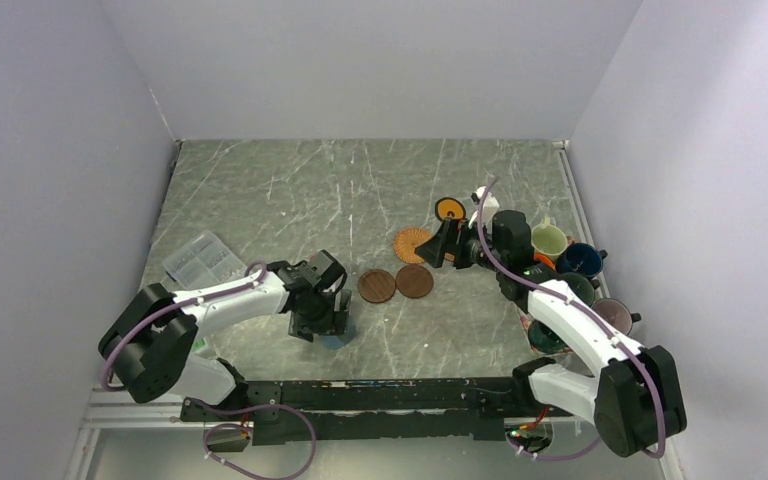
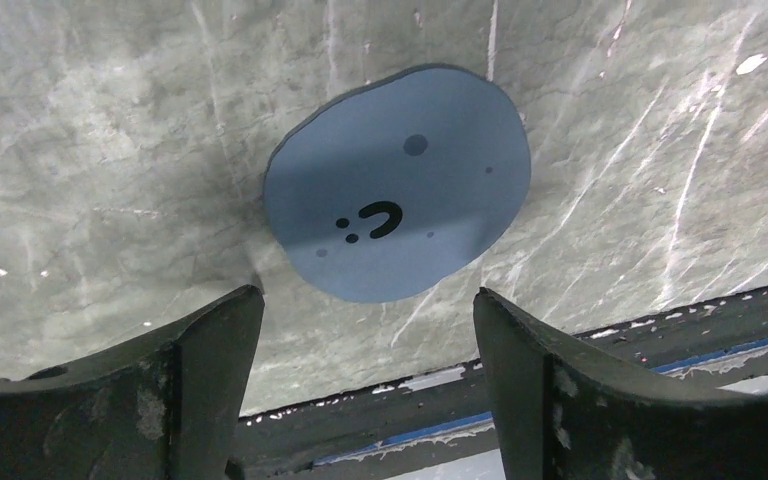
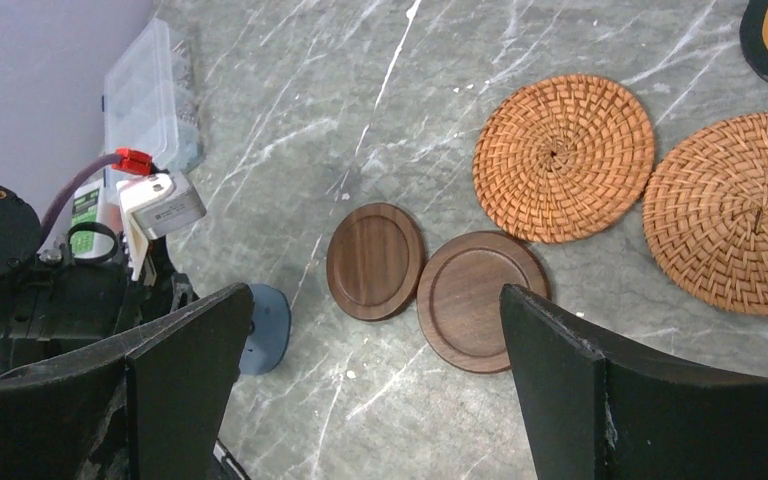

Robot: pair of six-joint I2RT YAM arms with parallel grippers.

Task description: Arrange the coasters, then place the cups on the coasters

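Observation:
A blue-grey coaster (image 2: 398,185) lies flat on the table just beyond my left gripper (image 2: 368,300), which is open and holds nothing; from above, this gripper (image 1: 325,330) hangs over the coaster (image 1: 336,341) near the front edge. Two dark brown coasters (image 3: 375,260) (image 3: 480,300) touch side by side, with two tan woven coasters (image 3: 563,157) (image 3: 735,225) beyond them. A black, orange-centred coaster (image 1: 450,209) lies farther back. My right gripper (image 3: 375,300) is open above the woven pair. Several cups (image 1: 580,261) cluster at the right edge.
A clear plastic box (image 1: 203,259) sits at the left of the table. The black front rail (image 2: 480,385) runs just in front of the blue-grey coaster. Walls close the table on three sides. My right arm (image 1: 570,325) reaches over the cups.

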